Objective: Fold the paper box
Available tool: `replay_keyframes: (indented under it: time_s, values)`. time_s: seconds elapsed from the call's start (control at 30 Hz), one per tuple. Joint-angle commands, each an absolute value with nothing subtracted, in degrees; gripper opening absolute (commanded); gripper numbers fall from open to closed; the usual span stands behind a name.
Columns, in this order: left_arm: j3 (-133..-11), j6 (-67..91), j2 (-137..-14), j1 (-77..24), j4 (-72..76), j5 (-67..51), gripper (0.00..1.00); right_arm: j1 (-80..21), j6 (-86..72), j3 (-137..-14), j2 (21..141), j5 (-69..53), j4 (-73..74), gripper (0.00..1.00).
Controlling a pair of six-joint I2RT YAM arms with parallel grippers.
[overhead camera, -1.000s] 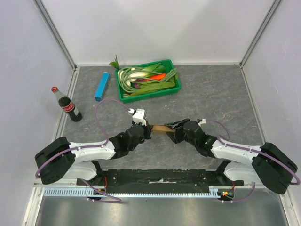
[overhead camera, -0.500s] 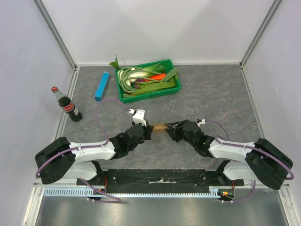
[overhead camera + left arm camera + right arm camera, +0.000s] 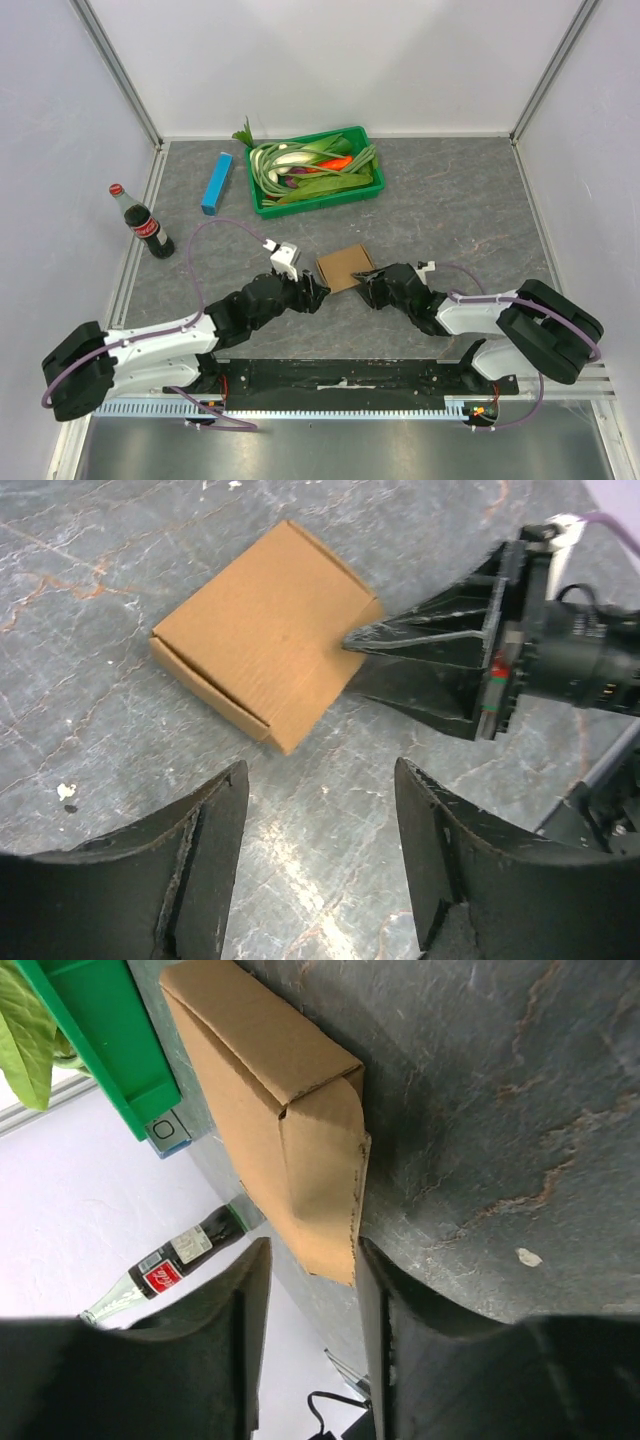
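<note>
- Surface: grey marbled table (image 3: 470, 200), white walls (image 3: 350, 60) around.
- Mid-table, paper box (image 3: 345, 267) lies flat between both arms.
- Nearby left gripper (image 3: 320, 770) gapes open, clear of it.
- Opposite, right gripper (image 3: 312, 1245) straddles its corner; grip unclear.

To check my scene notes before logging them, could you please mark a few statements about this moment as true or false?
1. The paper box lies folded flat on the table. True.
2. The left gripper is clamped on the paper box. False: its jaws are open and clear of the box.
3. The cola bottle lies on its side. False: it stands upright near the left wall.
4. The green tray holds vegetables. True.
5. The slim blue box sits inside the green tray. False: it lies on the table, left of the tray.
</note>
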State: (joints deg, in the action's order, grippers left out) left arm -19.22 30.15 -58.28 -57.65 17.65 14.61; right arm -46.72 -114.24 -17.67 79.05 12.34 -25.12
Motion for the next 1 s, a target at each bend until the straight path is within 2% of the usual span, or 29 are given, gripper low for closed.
replay_keyframes:
  time_s: [0.0, 0.03, 0.07, 0.13, 0.23, 0.3, 0.33, 0.37, 0.4, 0.47, 0.57, 0.6, 0.67, 0.7, 0.8, 0.93, 0.97]
  values:
    - [-21.5, 28.3, -52.7, -55.5, 12.3, 11.4, 0.68, -46.4, -109.6, -18.8, 78.6, 11.8, -26.9, 0.52]
    - [-22.5, 28.9, -52.5, -54.5, 11.2, 10.4, 0.69, -46.4, -108.0, -19.8, 78.0, 11.4, -22.7, 0.64]
    - [-24.2, 28.9, -53.1, -53.4, 10.5, 9.1, 0.71, -46.4, -106.9, -20.1, 77.3, 11.0, -20.4, 0.73]
    - [-26.4, 29.0, -55.8, -49.0, 9.6, 3.6, 0.73, -46.5, -103.4, -19.2, 74.6, 10.3, -17.9, 0.85]
    - [-32.3, 28.6, -64.5, -43.4, 6.8, 0.4, 0.73, -46.4, -97.6, -17.8, 69.5, 9.8, -13.3, 0.87]
    - [-36.8, 27.6, -71.6, -41.5, 6.4, -0.9, 0.70, -46.4, -91.3, -18.3, 66.5, 10.3, -11.3, 0.79]
    - [-38.1, 26.2, -73.9, -41.3, 6.4, -0.4, 0.68, -46.1, -84.2, -21.8, 65.9, 10.5, -2.9, 0.73]
    - [-41.8, 25.4, -76.9, -40.7, 5.7, -0.2, 0.61, -46.1, -80.4, -24.2, 65.4, 11.3, 2.2, 0.71]
    - [-43.8, 25.0, -81.8, -40.4, 4.8, -0.1, 0.59, -46.8, -76.6, -26.2, 65.6, 12.0, 5.0, 0.69]
    - [-49.1, 23.2, -86.8, -40.3, 3.4, -0.1, 0.52, -46.8, -65.5, -32.1, 68.5, 11.7, 12.6, 0.64]
    - [-57.3, 21.9, -95.6, -40.0, -2.0, 1.8, 0.47, -47.2, -59.2, -37.7, 72.9, 12.0, 20.8, 0.53]
    - [-59.0, 21.0, -97.7, -40.0, -2.7, 1.9, 0.45, -47.3, -59.2, -38.6, 73.4, 12.4, 22.0, 0.40]
    - [-62.3, 19.5, -101.9, -40.1, -4.1, 4.0, 0.45, -47.3, -60.5, -39.5, 73.7, 12.7, 22.0, 0.29]
    - [-62.8, 19.1, -102.9, -40.1, -4.2, 4.9, 0.45, -47.3, -62.3, -39.6, 73.7, 13.1, 21.1, 0.19]
    - [-64.7, 17.1, -105.9, -40.1, -4.6, 6.4, 0.43, -47.3, -68.2, -41.3, 74.8, 16.3, 20.6, 0.13]
    - [-65.7, 15.4, -108.2, -40.3, -4.7, 7.2, 0.36, -47.2, -73.0, -45.1, 79.2, 15.8, 20.7, 0.02]
    - [-65.8, 15.2, -109.0, -40.6, -4.9, 7.4, 0.32, -47.2, -74.3, -45.3, 81.1, 15.0, 20.4, 0.00]
